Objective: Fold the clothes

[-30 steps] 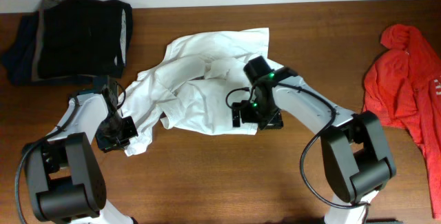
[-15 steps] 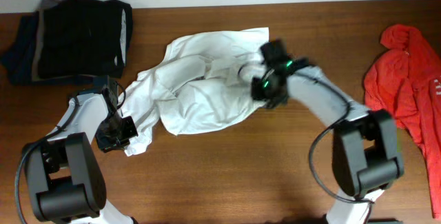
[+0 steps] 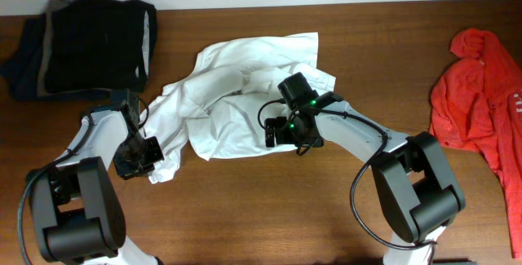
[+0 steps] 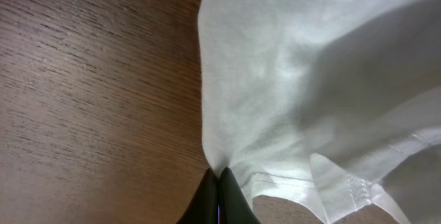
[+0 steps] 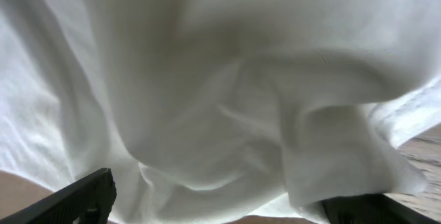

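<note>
- The bench point(image 3: 245, 224) carries the white shirt point(image 3: 245, 106), crumpled at its middle between the two arms. The bunched mass runs long from lower left to upper right.
- In the overhead view the shirt lies up and to the left of the right claw point(image 3: 292, 134), which sits at the near right edge of the heap. In the right wrist view its fingers point(image 5: 89, 193) are spread wide with cloth filling the space between them and nothing gripped.
- The left claw point(image 4: 219, 195) is at the opposite, lower-left corner. It is pinched narrow on the shirt's hem, and the cloth trails away from it.
- By my reading, the right claw is nearer the bulk and needs a clear edge to close on.
- Sleeves, collar and most hems are lost in the folds. The neck label cannot be made out. The frame cuts off the bases of the right claw's fingers.
</note>
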Controlling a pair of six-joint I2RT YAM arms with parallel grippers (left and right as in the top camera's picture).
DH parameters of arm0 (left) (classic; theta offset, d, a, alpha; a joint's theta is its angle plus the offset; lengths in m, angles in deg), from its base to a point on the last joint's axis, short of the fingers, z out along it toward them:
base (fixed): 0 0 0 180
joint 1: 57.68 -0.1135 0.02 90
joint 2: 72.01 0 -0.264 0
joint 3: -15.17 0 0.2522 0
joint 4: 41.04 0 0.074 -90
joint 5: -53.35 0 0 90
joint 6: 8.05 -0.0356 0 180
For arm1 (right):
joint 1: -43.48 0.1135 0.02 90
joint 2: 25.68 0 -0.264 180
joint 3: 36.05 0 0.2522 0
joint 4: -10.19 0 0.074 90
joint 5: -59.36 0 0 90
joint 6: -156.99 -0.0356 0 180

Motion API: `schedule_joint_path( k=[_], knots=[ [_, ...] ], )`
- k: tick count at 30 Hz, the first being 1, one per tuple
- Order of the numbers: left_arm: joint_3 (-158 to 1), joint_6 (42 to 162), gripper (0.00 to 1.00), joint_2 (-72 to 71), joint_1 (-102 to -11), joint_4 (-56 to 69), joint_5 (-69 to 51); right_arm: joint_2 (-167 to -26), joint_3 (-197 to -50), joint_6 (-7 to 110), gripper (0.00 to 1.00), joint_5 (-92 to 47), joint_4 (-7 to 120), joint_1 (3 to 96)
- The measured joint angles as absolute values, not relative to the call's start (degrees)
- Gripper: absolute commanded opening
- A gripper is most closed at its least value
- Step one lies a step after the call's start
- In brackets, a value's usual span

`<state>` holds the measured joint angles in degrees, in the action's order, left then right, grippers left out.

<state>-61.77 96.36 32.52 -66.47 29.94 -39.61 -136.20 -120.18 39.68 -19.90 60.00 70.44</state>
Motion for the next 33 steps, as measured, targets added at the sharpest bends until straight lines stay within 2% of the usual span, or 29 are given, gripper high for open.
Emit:
schedule_joint_path(
  k=[1,2,3,7,9,11,12,13,15,19,24,30,31,32,33],
  knots=[
    [-61.77,96.38,0.00,32.52,-66.47,29.94,-39.61,-136.20,-120.16,39.24,0.83,-20.27,60.09,70.44],
    [-61.77,96.38,0.01,32.52,-66.47,29.94,-39.61,-136.20,-120.14,38.57,0.48,-20.70,60.33,70.44],
    [-61.77,96.38,0.00,32.52,-66.47,29.96,-39.61,-136.20,-120.07,38.28,0.04,-20.88,60.35,70.44],
    [-61.77,96.38,0.00,32.52,-66.47,31.23,-39.59,-136.20,-119.50,36.97,0.04,-21.58,61.56,70.24],
    [-61.77,96.38,0.01,32.52,-66.47,31.31,-39.46,-135.72,-121.53,36.95,0.04,-22.15,67.57,68.82],
    [-61.77,96.38,0.01,32.52,-66.47,31.27,-39.43,-133.43,-131.89,39.44,0.04,-22.80,77.25,64.62],
    [-61.77,96.38,0.01,32.52,-66.47,30.94,-39.41,-133.06,-138.15,41.49,0.08,-22.06,80.44,62.48],
    [-61.81,96.38,0.01,32.52,-66.47,30.42,-39.24,-132.71,-144.59,42.98,0.32,-21.60,80.70,60.14],
    [-61.84,96.38,0.00,32.52,-66.47,30.37,-38.73,-132.40,-148.18,44.16,0.97,-21.53,81.73,57.11],
    [-61.84,96.38,0.01,32.52,-66.47,30.50,-38.54,-138.30,-147.94,45.41,0.99,-21.36,88.99,56.69],
    [-61.84,96.38,0.01,32.52,-66.47,30.96,-38.47,-143.22,-146.25,45.36,0.99,-21.38,91.11,56.86],
    [-61.84,96.38,0.01,32.54,-66.47,30.98,-38.12,-145.03,-134.74,46.39,0.99,-21.73,71.54,58.22],
    [-61.84,96.38,0.00,32.52,-66.47,30.98,-38.12,-145.03,-134.58,46.37,0.62,-21.75,70.98,58.22],
    [-61.84,96.38,0.01,32.54,-66.47,30.81,-38.12,-145.03,-134.58,46.22,0.11,-21.75,70.76,58.22],
    [-61.84,96.38,0.01,32.54,-66.47,30.61,-38.12,-145.03,-134.58,46.19,0.04,-21.78,70.50,58.22]
  ],
)
